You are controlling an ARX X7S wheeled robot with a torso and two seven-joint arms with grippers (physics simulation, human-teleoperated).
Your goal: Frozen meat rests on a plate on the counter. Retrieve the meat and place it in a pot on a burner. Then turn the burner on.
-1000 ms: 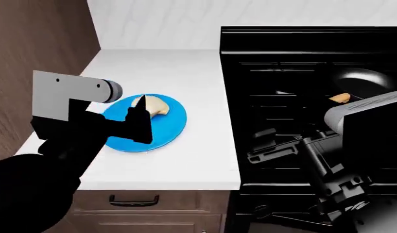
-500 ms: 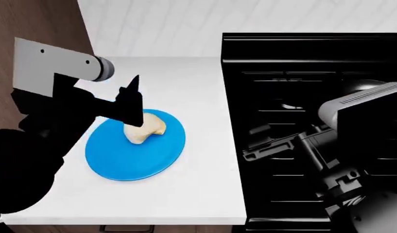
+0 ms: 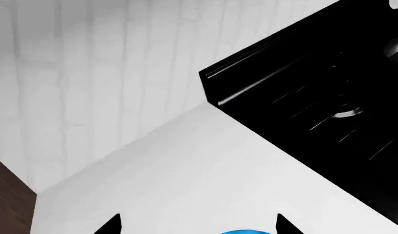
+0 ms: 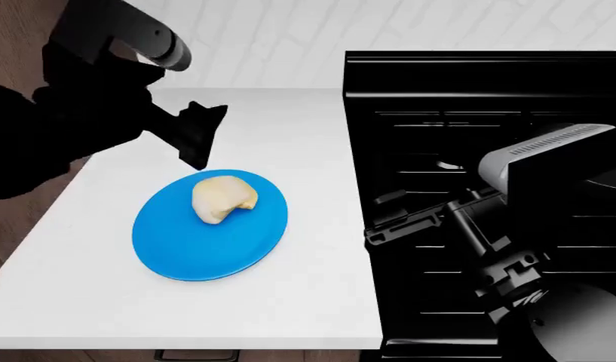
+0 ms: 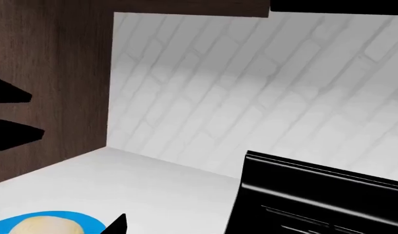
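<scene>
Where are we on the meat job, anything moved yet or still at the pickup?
Nothing looks done: the frozen meat lies on the blue plate on the counter. In hand: the left gripper hovers open above the plate's far edge, holding nothing. The right gripper sits over the stove. Left: grasp the meat, put it in the pot, turn the burner on. No pot can be made out here.

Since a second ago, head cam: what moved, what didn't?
The left claw lifted off the pale cream-yellow lump of frozen meat and drew back toward the wall, empty, now apart from the round bright blue plate. Nothing was grasped. The view also shifted early on. The meat stays on the plate on the white counter; the right arm stays over the black stove.
</scene>
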